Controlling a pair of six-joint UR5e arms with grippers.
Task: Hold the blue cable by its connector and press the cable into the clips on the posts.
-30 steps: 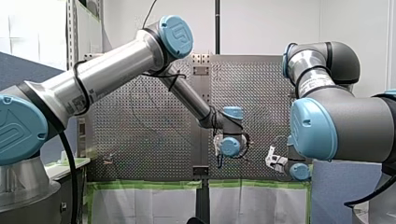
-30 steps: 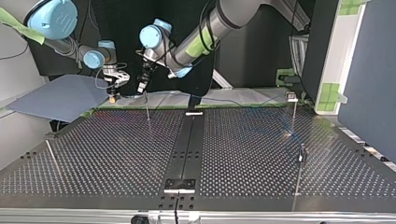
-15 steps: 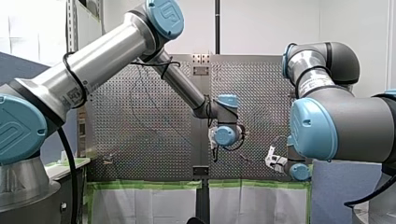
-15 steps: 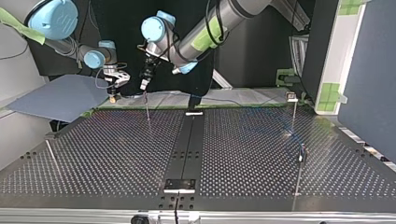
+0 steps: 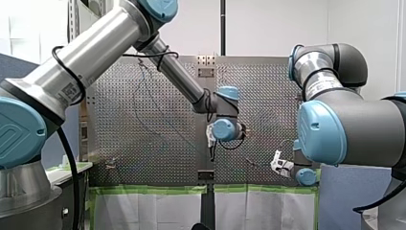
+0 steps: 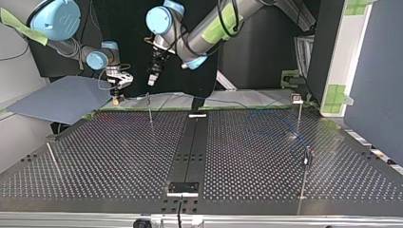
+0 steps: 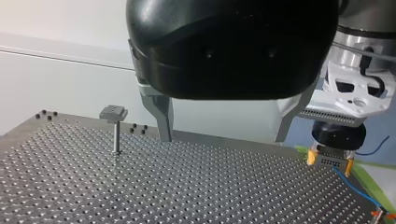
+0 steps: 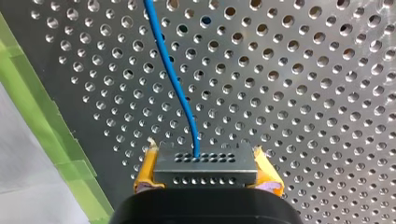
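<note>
My right gripper (image 8: 205, 171) clamps the connector (image 8: 205, 163) of the blue cable (image 8: 173, 79) at the top view's ten o'clock. My left gripper (image 7: 223, 137) hangs spread, empty. Holding step; next, probably, pressing cable into a post clip (image 7: 113, 112).

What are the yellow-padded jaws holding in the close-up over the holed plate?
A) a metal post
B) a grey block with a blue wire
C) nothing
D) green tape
B: in the right wrist view the grey connector sits clamped between the yellow pads, the blue cable running out of it.
</note>
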